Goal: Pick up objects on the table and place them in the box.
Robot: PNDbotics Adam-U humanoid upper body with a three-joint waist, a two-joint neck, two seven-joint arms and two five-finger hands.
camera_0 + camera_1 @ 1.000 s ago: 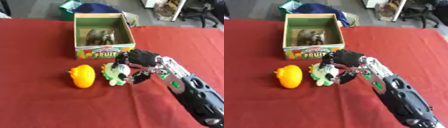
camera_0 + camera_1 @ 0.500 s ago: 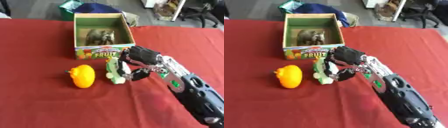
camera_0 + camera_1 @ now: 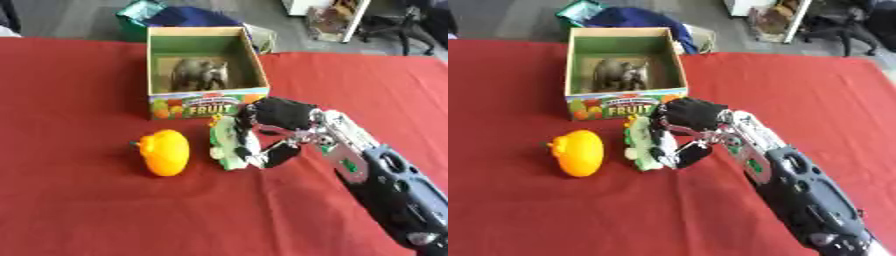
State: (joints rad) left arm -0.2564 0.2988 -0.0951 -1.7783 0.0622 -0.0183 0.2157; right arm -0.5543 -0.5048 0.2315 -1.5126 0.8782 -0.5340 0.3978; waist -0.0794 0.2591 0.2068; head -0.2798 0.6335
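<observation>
My right hand [image 3: 273, 120] reaches in from the lower right and is shut on a pale green and white toy [image 3: 227, 144], fingers and thumb curled round its right side. The toy stands on edge just in front of the box [image 3: 205, 103]. An orange pumpkin-shaped toy [image 3: 164, 152] lies on the red cloth to the toy's left. The open cardboard box, with "FRUIT" printed on its front, holds a grey-brown animal figure [image 3: 199, 73]. My left hand is out of sight.
The red tablecloth [image 3: 79, 210] covers the table. Beyond the far edge lie a blue cloth [image 3: 636, 19] and a green bag [image 3: 581, 10], with furniture at the upper right.
My right hand has closed round the green and white toy and tipped it up onto its edge. The pumpkin toy and the box have stayed put.
</observation>
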